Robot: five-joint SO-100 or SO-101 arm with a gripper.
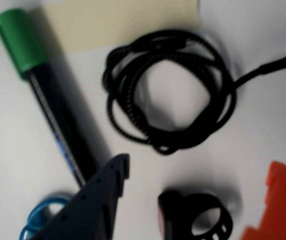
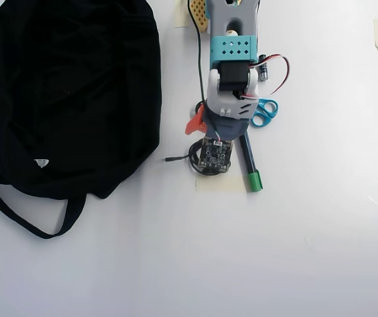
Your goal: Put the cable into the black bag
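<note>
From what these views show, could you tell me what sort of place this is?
Probably a hobby or lab desk: a plain white tabletop holding a green-capped marker, blue scissors, a coiled cable and a black bag.

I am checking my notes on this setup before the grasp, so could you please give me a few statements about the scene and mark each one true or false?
1. The cable lies coiled on the table, outside the black bag. True.
2. The tool is shut on the cable. False: its fingers stand apart, short of the coil, holding nothing.
3. The marker has a green cap. True.
4. In the overhead view, the black bag lies to the right of the arm. False: it lies to the left.
5. A small thick black ring lies near the coil. True.
</note>
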